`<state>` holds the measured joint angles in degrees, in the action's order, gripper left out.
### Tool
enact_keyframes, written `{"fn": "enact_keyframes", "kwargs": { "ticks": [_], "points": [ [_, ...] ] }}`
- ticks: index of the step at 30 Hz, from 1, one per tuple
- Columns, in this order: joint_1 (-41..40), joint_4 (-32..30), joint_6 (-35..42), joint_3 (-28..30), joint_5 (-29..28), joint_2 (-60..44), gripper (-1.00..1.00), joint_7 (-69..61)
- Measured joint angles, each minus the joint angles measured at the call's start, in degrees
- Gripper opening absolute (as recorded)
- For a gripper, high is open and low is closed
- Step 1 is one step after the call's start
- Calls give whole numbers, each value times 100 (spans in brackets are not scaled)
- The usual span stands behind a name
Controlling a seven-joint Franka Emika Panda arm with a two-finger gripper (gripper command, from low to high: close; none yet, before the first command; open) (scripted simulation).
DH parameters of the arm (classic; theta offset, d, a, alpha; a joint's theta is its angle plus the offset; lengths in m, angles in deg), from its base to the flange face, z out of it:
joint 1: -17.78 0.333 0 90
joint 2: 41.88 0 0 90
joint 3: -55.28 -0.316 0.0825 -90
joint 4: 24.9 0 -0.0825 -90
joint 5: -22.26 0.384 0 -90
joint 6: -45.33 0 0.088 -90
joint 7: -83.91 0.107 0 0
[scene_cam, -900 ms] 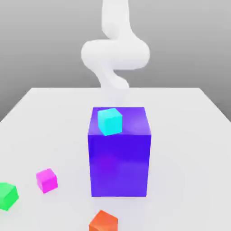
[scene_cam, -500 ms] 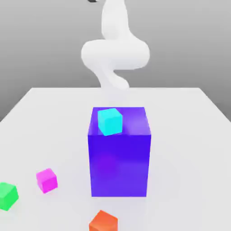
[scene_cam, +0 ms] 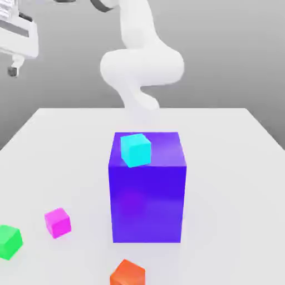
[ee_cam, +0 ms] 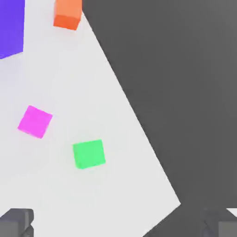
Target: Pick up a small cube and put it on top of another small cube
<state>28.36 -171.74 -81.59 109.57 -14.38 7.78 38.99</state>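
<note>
magenta cube (scene_cam: pixel 58 222) sits on the table (scene_cam: pixel 234 167) between the green cube (scene_cam: pixel 9 241) and blue block (scene_cam: pixel 147 189); gripper (ee_cam: pixel 118 224) high above, fully open, empty.

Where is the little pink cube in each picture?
Exterior view: the small magenta-pink cube sits on the white table, toward the exterior view's left, to the left of the big blue-violet block.
Hand view: the same cube.
Shared landmark: the small green cube right beside it.
</note>
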Motion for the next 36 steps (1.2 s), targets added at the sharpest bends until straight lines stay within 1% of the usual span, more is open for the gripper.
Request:
{"fn": "enact_keyframes", "kwargs": {
  "ticks": [3, 6, 8, 11, 13, 16, 20, 21, 26, 27, 28, 30, 33, 36],
  "points": [
    [478, -144, -304, 707, -375, -389, 0, -759],
    [1137, -271, -668, 1493, -743, -835, 0, -1456],
    [1714, -342, -931, 2090, -999, -1138, 0, -1869],
    [2841, -412, -1276, 3153, -1498, -1478, 0, -2342],
    [3730, -428, -1431, 3940, -1945, -1565, 0, -2536],
    [5007, -360, -1499, 5086, -2809, -1379, 0, -2534],
    [6114, -22, -1613, 6421, -4036, -765, 0, -1870],
    [6250, 35, -1624, 6599, -4226, -659, -100, -1759],
    [6250, 35, -1609, 6598, -4235, -659, -100, -1752],
    [6314, 64, -1611, 6683, -4332, -601, -100, -1696],
    [6238, 32, -1592, 6584, -4239, -647, -100, -1754],
    [5861, -103, -1494, 6104, -3833, -839, -100, -2009],
    [5080, -315, -1174, 5135, -3215, -1001, -100, -2461],
    [5115, -240, -853, 5109, -3008, -813, -100, -3201]
  ]
}}
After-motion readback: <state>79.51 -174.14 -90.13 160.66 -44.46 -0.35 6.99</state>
